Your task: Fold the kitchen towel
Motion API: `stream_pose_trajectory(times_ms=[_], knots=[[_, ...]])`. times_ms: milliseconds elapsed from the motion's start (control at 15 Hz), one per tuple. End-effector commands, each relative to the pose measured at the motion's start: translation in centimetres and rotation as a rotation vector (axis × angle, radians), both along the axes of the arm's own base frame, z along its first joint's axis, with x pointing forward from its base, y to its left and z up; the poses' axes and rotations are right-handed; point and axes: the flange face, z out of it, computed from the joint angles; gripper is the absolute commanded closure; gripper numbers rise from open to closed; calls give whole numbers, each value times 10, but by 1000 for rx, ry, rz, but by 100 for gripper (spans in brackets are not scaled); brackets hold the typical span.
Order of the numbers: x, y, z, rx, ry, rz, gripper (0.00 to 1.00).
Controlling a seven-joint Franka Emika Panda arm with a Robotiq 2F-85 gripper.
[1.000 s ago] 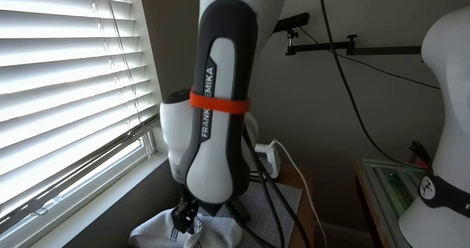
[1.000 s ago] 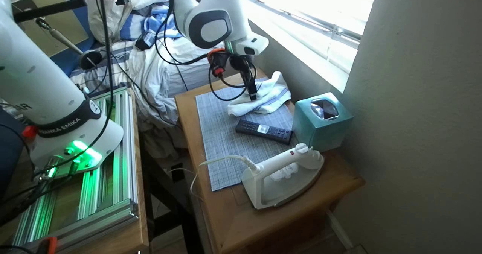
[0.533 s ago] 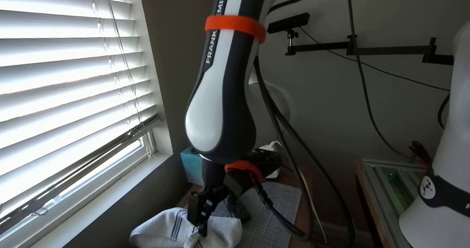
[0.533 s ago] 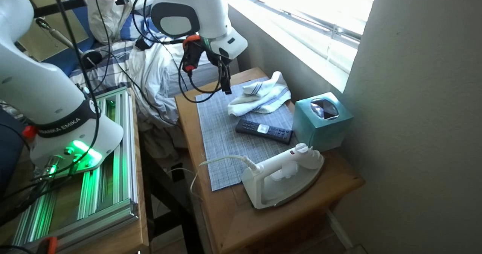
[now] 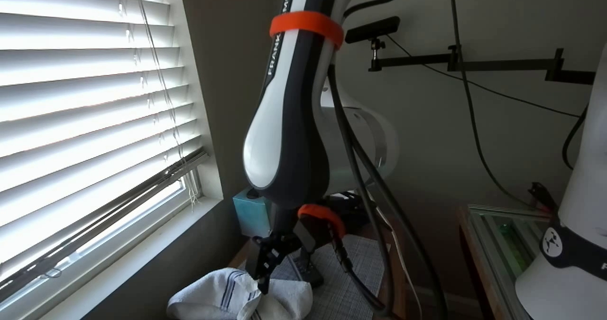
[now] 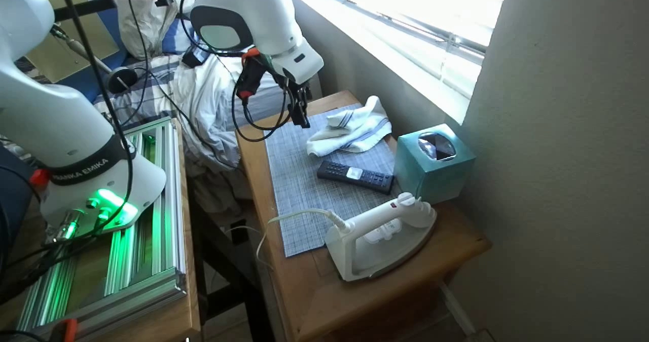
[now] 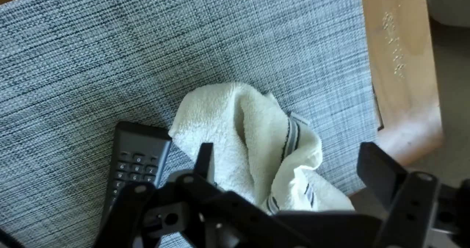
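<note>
One second is all it takes for the claw to go from right down at the kitchen towel to hovering off to its side, and in an exterior view the two now look apart. Its jaws are spread wide with nothing pinched; in the wrist view the fingertips stand well apart, cloth showing in the gap. The towel itself looks the same as before: rumpled heap, mostly on the woven placemat, just beside the remote control (can't tell if they touch), at the other end of the surface from the clothes iron. So imo that retreat adds no fold, and I'd call the job barely begun. What it does buy is room to line up again. I'd pick a loose edge and spread it out first. Main worry is pinching several layers and bunching it worse.
</note>
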Motion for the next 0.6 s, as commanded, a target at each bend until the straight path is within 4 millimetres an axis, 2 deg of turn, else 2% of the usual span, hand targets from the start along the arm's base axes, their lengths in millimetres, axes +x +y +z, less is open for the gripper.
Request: stream_pose_trajectory(times_ms=[0,333,533], knots=[[6,-17,-14,-35,-45,-190,0],[-18,-46,-49,-103,25,-419,1],[-28,-42,-64,-52,125,-432,9]])
